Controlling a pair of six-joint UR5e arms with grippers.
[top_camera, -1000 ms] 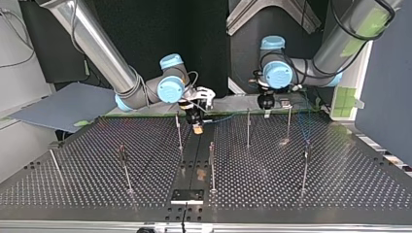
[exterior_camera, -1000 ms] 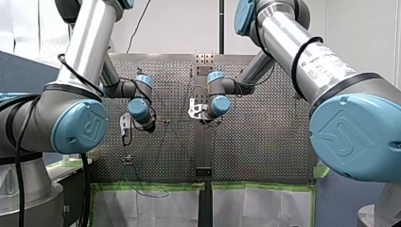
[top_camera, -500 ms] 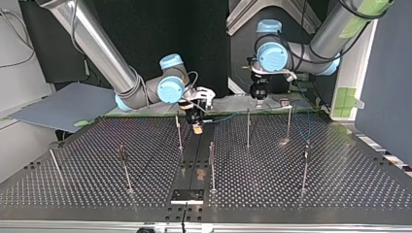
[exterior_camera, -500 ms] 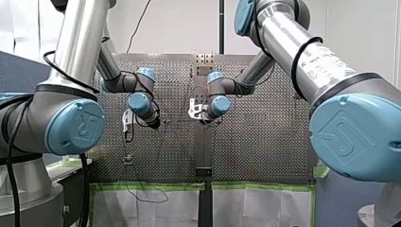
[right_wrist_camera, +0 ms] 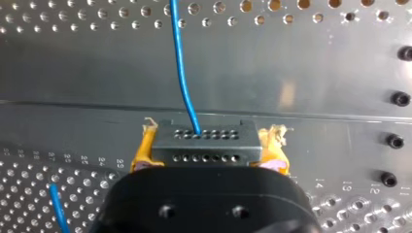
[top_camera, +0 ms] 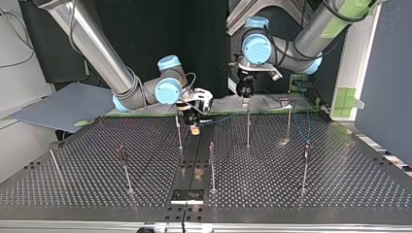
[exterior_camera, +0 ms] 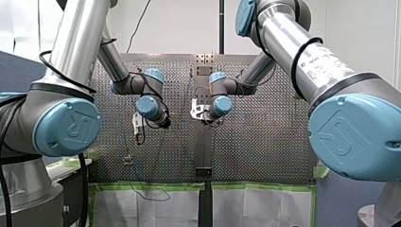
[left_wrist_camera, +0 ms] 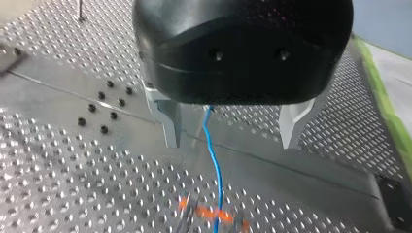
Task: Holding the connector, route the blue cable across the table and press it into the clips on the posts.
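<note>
Right gripper (right_wrist_camera: 208,145) clamped on connector (right_wrist_camera: 204,143).
Left gripper (left_wrist_camera: 231,141) jaws apart; blue cable (left_wrist_camera: 214,160) runs between them.

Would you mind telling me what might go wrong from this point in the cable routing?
1. My left gripper is open, with the blue cable loose between its fingers, so the cable may slip out before it is pressed in.
2. In the top view that gripper seems to hang just above a post; descending could strike it.
</note>
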